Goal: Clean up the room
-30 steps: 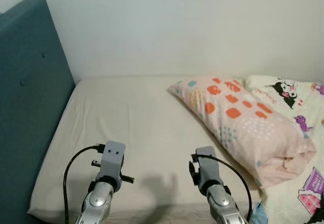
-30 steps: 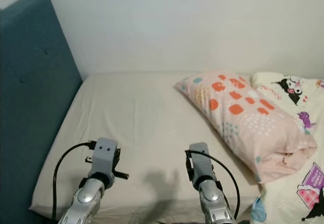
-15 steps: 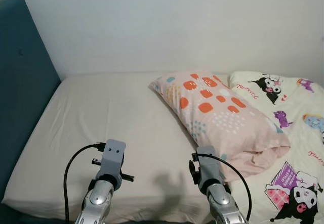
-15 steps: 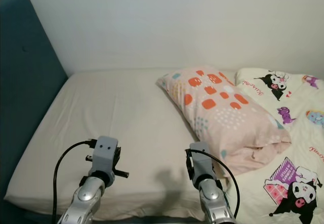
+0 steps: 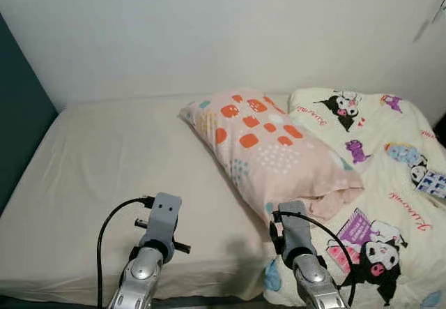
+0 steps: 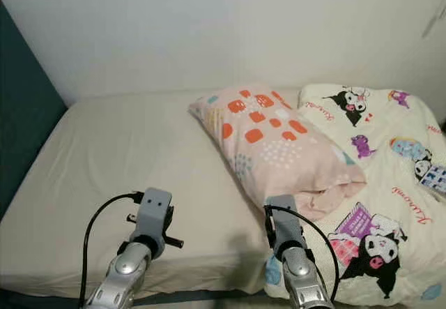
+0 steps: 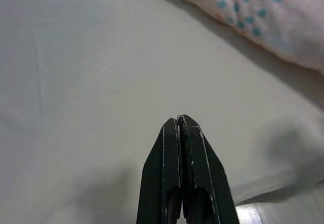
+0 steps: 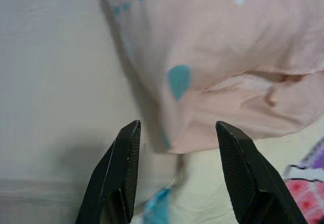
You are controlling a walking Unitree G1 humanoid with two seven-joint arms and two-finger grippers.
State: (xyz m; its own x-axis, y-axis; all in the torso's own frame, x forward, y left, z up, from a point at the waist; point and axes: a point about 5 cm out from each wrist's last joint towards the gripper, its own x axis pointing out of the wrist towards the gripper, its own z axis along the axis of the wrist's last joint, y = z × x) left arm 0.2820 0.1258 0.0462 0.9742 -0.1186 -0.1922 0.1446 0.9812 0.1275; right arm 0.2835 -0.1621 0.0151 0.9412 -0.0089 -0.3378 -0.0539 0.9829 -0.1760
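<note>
A pink pillow [image 5: 268, 148] with orange and teal spots lies slantwise across the middle of the bed. To its right a cream blanket [image 5: 380, 169] with cartoon prints is spread out. My left gripper [image 7: 180, 125] is shut and empty, held low over the bare beige sheet [image 5: 104, 162] near the bed's front edge. My right gripper [image 8: 177, 133] is open, its fingers [image 8: 124, 155] spread just short of the pillow's near corner [image 8: 202, 82], touching nothing. Both wrists [image 5: 159, 225] [image 5: 293, 232] show at the bottom of the eye views.
A teal padded headboard [image 5: 17, 89] stands at the bed's left end. A plain white wall [image 5: 209, 30] runs behind the bed. The mattress's front edge [image 6: 174, 281] lies right below my arms.
The camera has swung to the right: the headboard has slid almost out of view and more of the cartoon blanket shows. The pillow now lies in front of my right gripper.
</note>
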